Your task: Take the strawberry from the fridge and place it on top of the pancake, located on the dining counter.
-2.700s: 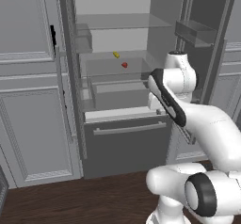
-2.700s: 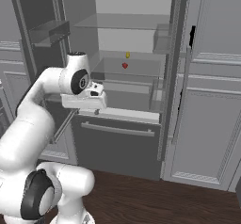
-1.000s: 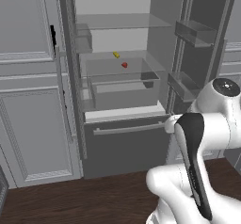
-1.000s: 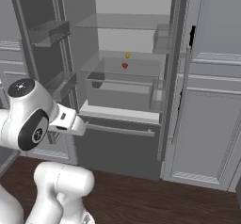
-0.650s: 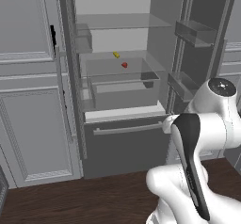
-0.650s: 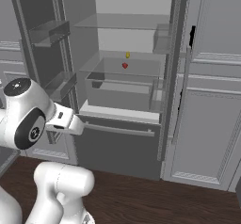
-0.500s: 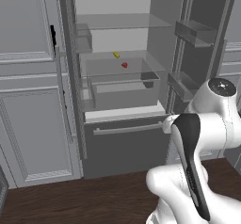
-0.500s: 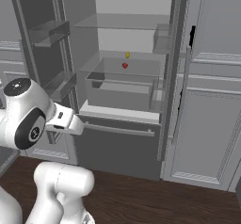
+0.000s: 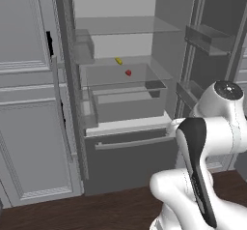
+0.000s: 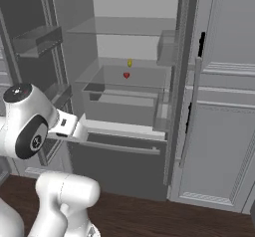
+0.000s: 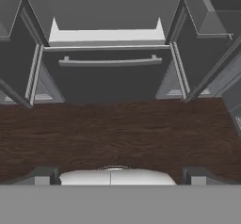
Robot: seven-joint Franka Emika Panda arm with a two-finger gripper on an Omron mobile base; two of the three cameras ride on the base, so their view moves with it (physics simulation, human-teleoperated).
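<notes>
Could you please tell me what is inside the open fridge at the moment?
The fridge holds a red strawberry and a small yellow item on the glass shelf above a clear drawer. The drawer looks empty; the closed bottom drawer hides its contents.

Tiny red strawberry (image 9: 128, 72) on glass shelf (lower), fridge (image 9: 130, 161) doors open

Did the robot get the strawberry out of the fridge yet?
Not yet. Done: the fridge doors stand open. The strawberry sits on a shelf inside, beside a small yellow item. In hand: nothing; the hand is open and points down at the dark wood floor. Left: reach in, grab the berry and carry it to the pancake.
</notes>
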